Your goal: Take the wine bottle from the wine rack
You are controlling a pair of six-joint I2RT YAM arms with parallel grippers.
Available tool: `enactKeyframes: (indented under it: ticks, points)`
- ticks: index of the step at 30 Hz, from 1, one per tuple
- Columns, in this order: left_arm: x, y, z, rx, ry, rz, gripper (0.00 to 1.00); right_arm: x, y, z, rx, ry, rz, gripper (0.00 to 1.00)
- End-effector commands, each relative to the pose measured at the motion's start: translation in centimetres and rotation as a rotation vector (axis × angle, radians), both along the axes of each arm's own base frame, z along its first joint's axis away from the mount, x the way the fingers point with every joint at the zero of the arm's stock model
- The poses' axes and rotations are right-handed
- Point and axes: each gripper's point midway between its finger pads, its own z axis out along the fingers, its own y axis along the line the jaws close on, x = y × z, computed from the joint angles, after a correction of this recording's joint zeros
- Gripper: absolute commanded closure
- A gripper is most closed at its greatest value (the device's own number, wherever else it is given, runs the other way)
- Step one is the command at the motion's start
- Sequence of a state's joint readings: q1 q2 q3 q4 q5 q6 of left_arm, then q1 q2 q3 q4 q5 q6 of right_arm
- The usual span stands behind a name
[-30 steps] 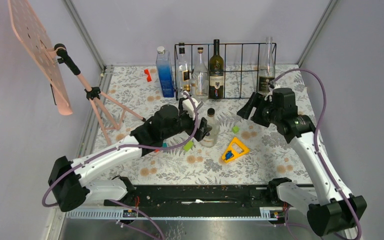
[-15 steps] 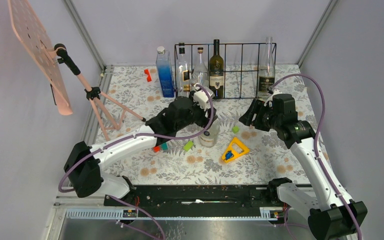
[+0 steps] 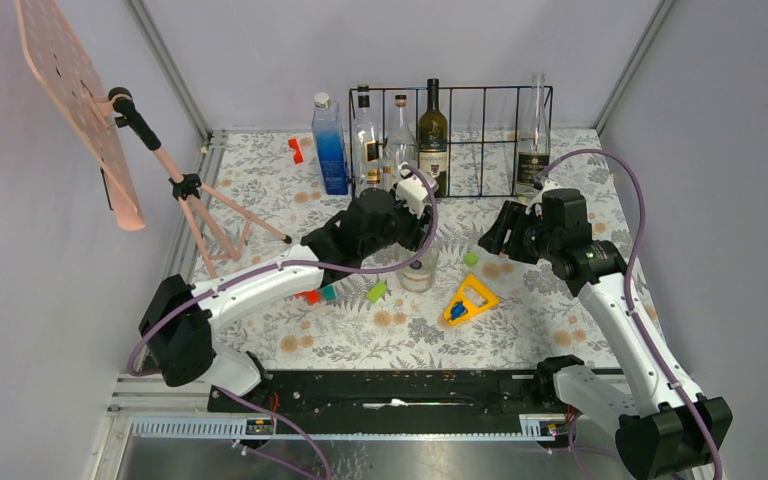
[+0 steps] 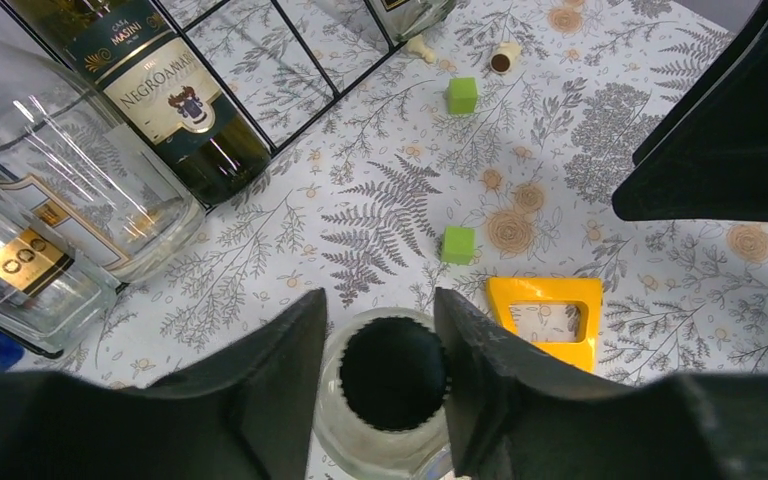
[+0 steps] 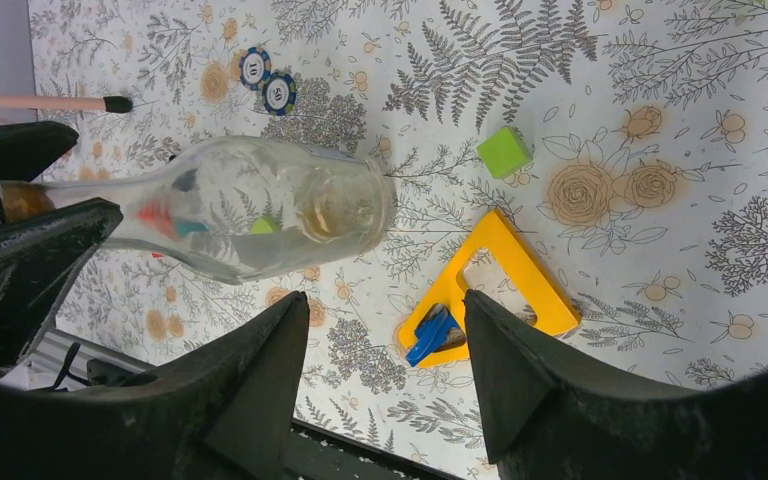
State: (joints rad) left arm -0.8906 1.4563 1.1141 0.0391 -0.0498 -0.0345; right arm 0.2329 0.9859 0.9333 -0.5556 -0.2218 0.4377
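Note:
The wine bottle (image 3: pixel 432 140) is dark green with a cream label and stands upright in the black wire wine rack (image 3: pixel 485 100) at the back; the left wrist view shows its label (image 4: pixel 155 85) behind the rack's bars (image 4: pixel 305 65). My left gripper (image 3: pixel 422 225) hangs over a clear bottle (image 3: pixel 420 272) standing in front of the rack. Its narrowly open jaws flank that bottle's black cap (image 4: pixel 393 372), and I cannot tell whether they touch it. My right gripper (image 3: pixel 495 230) hovers open and empty to the right, above the table (image 5: pixel 385 300).
Two clear bottles (image 3: pixel 365 140) (image 3: pixel 398 150) share the rack's left end, and a tall clear bottle (image 3: pixel 533 135) stands at its right end. A blue bottle (image 3: pixel 329 145) stands left of the rack. A yellow triangle (image 3: pixel 470 300) and green cubes (image 3: pixel 376 291) (image 3: pixel 471 258) lie mid-table. A tripod (image 3: pixel 200 205) stands at the left.
My left gripper moved from beside the clear bottle to above its cap, toward the rack, and its jaws narrowed a lot. The right gripper's jaws narrowed a little and it barely shifted.

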Motion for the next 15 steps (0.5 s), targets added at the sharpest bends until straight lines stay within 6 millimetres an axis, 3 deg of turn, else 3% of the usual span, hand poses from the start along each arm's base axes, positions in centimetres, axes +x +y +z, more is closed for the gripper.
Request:
enactKeyframes:
  ticks: [1, 2, 8, 11, 15]
  points:
    - [0.7, -0.1, 2.6, -0.051, -0.033, 0.026, 0.60, 0.3, 0.0, 0.2, -0.009, -0.029, 0.016, 0.35]
    - [0.6, -0.1, 2.8, -0.061, -0.027, 0.028, 0.70, 0.3, 0.0, 0.1, -0.010, -0.027, 0.016, 0.35]
    - [0.2, 0.7, 3.4, -0.068, -0.008, 0.049, 1.00, 0.4, 0.0, 0.0, -0.011, -0.025, 0.016, 0.35]
    - [0.6, 1.8, 4.1, -0.041, -0.005, 0.094, 1.00, 0.4, 0.1, 0.0, -0.008, -0.026, 0.016, 0.36]
    - [2.0, 4.3, 6.7, -0.062, -0.023, 0.173, 1.00, 0.4, 0.3, -0.1, -0.002, -0.022, 0.021, 0.36]
